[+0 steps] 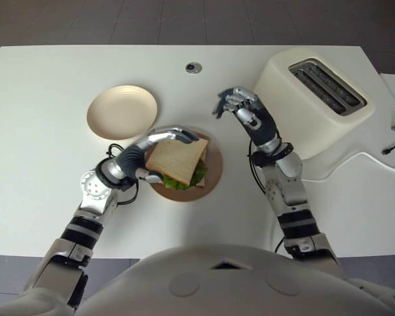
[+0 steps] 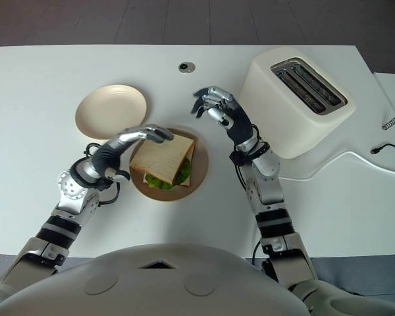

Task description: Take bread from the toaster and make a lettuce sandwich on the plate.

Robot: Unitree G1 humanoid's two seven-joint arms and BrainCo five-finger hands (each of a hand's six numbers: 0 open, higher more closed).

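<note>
In the left eye view, the left hand [image 1: 135, 161] arches over the left edge of a pale, square, soft-looking slice of bread [image 1: 181, 158]. Its fingers reach across the far corner and its thumb sits by the near one, but it hovers open above the slice, not gripping it. The slice lies on ruffled green lettuce [image 1: 196, 175], which sits on a second slice, on a round, smooth brown plate [image 1: 214, 172] near the middle of the white desk [image 1: 39, 118], a little toward the near edge. To finish this step well, I judge the fingers should stay clear and lift straight up. That way the light, spongy bread neither drags sideways nor dents, and the leaves stay tucked under it. The right hand [image 1: 243, 112] hangs between the plate and a rounded, cream, glossy toaster [image 1: 303, 125] toward the far right corner, loosely curled and holding nothing. A shallow, round cream dish [image 1: 122, 112] lies beyond the plate, toward the far edge. In the right eye view, the slice of bread [image 2: 164, 157] sits slightly askew, with the crinkled lettuce [image 2: 159, 181] peeking out along its near edge. The second slice shows beneath. The toaster's two long dark slots [image 2: 308, 84] look empty, and a thin white cable [image 2: 342, 161] curves across the desk from beside the toaster. A gentle squaring nudge would do; hard pressure would flatten the crumb.
</note>
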